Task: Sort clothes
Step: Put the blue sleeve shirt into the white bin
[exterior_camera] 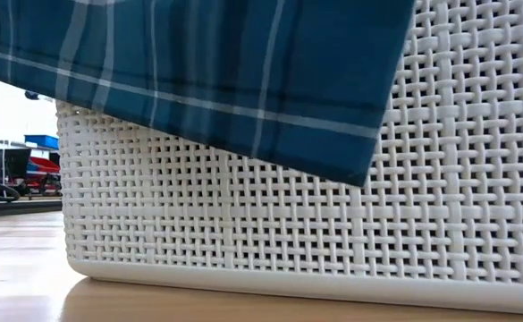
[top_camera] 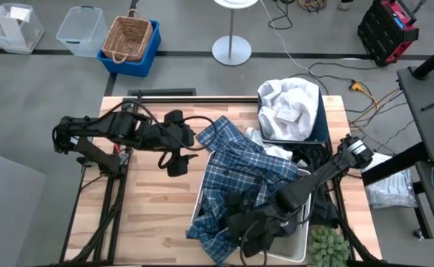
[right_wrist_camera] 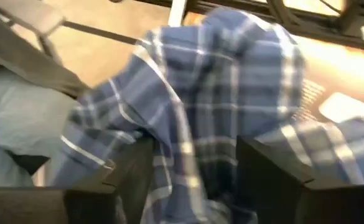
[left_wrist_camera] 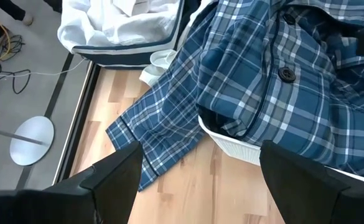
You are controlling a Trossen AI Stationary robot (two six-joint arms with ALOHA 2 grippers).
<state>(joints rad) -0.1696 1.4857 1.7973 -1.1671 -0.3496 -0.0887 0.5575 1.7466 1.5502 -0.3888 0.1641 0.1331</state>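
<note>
While the blue-and-white plaid shirt (top_camera: 242, 174) sprawls over the white woven bin (top_camera: 202, 194) onto the worktop (top_camera: 150, 215), the right claw (right_wrist_camera: 194, 168), fingers parted, should probably regrip bunched fabric; the left claw (left_wrist_camera: 197, 177) waits wide.

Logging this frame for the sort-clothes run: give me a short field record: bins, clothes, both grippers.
white bin: woven plastic, near side of the table, right of centre
plaid shirt: blue-and-white, draped over the white bin's rim, spilling onto the table
navy bin: far right, holds white garments
dark garment: on the table, just right of the white bin
left gripper: open, empty, above bare table left of the shirt
right gripper: open, over the white bin, plaid fabric between its fingers
</note>
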